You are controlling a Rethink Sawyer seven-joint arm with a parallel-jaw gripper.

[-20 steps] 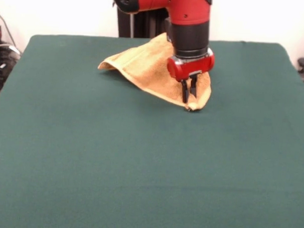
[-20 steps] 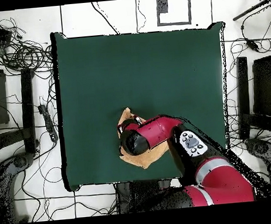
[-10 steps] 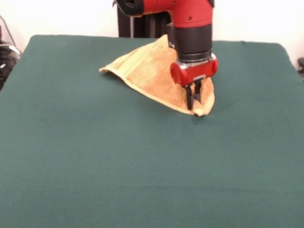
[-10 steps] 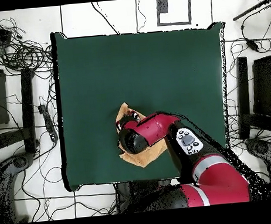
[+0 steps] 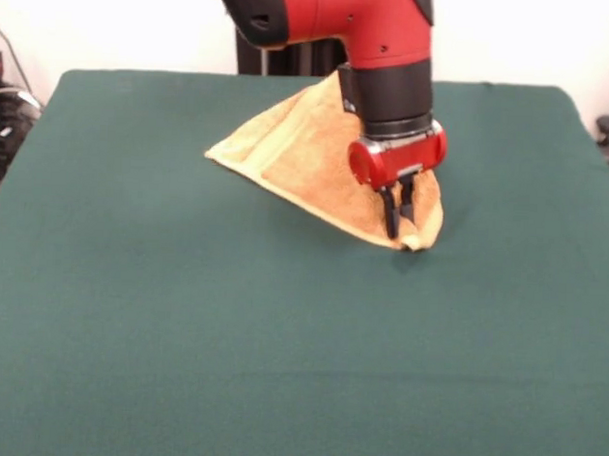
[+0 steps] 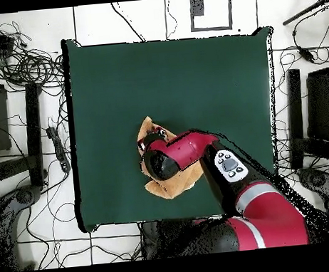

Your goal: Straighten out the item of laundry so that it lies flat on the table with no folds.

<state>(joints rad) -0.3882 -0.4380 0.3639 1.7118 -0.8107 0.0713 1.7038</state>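
The towel (image 5: 322,164) lies crumpled on the green table (image 5: 181,334), toward the far side of the table in the front view and a little right of its middle. It is not flat: it forms a rough triangle, with one pointed corner reaching out to the left, a raised part running up behind the arm, and a third corner pulled down toward the camera at the lower right. A woven band crosses its left part. The red and black arm (image 5: 376,35) comes down over the towel, and its gripper (image 5: 398,213) slants down at that near right corner. The two dark fingers (image 5: 390,213) stand close together and pinch the edge of the cloth, which bunches into a small lump just beneath their tips, at or just above the table. In the overhead view the towel (image 6: 170,187) shows as a tan patch near the table's lower edge, left of centre, with most of it hidden under the arm (image 6: 179,153); one corner pokes out toward the table's middle.
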